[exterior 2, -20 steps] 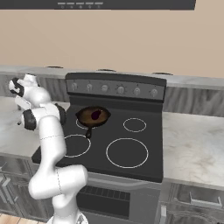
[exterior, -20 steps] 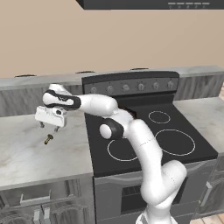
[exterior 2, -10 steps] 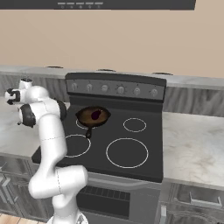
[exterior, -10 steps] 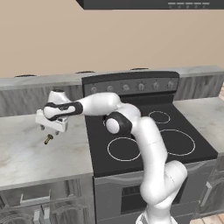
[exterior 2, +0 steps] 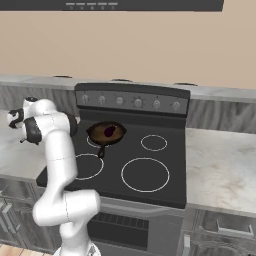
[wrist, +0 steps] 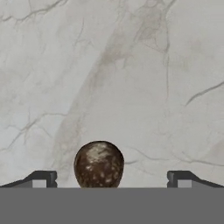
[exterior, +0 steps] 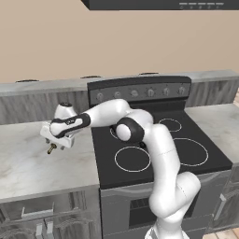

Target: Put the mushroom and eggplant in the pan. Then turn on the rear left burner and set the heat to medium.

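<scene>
I have the arm reaching out to the left of the stove, with the gripper (exterior: 52, 148) pointing down over the marble counter (exterior: 28, 163). From the hand camera, the gripper (wrist: 111, 178) has its jaws spread fully apart, one fingertip (wrist: 41, 178) at each side of the view, and they grip nothing. The mushroom (wrist: 99, 164) sits on the counter (wrist: 131, 65) between the two tips, nearer the left one, with clear gaps on both sides; I see its speckled brown cap from above. In the left base view the mushroom (exterior: 51, 149) shows as a small tan object directly under the hand, and I cannot tell from there whether the fingers touch it. In the right base view the pan (exterior 2: 106, 133) rests on the black cooktop (exterior 2: 165, 170) at the rear left, over the rear left burner (exterior 2: 93, 142), whose white outline peeks out along the pan's left edge. The pan's short black handle points toward the front of the stove. The eggplant (exterior 2: 110, 131) lies inside the pan, a dark purple oval near its centre. The control knobs (exterior 2: 137, 103) run in a row along the back panel behind the pan.
</scene>
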Motion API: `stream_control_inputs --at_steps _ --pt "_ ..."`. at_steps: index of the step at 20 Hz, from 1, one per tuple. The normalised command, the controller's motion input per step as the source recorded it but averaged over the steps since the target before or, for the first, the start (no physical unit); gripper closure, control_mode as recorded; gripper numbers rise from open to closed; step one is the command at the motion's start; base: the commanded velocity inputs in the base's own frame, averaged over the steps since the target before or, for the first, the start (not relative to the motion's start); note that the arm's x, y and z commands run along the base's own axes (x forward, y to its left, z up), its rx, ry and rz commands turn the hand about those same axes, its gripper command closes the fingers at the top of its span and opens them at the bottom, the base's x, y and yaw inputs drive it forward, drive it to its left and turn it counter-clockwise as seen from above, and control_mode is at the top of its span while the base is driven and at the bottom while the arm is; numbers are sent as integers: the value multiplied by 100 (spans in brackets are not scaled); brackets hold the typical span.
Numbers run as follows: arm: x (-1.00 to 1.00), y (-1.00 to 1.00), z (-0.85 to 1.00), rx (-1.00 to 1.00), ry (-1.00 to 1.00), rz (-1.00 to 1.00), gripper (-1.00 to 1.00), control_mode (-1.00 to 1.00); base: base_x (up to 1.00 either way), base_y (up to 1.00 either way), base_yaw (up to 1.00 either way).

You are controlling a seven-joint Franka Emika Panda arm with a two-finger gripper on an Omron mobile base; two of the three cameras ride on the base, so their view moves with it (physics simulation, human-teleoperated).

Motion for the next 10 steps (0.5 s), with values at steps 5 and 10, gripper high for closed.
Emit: stream_control_inputs --at_steps 5,10 --pt "0 2 0 0 3 0 -100 -100 0 0 0" --pt "4 10 0 -2 1 0 -100 -100 0 0 0"
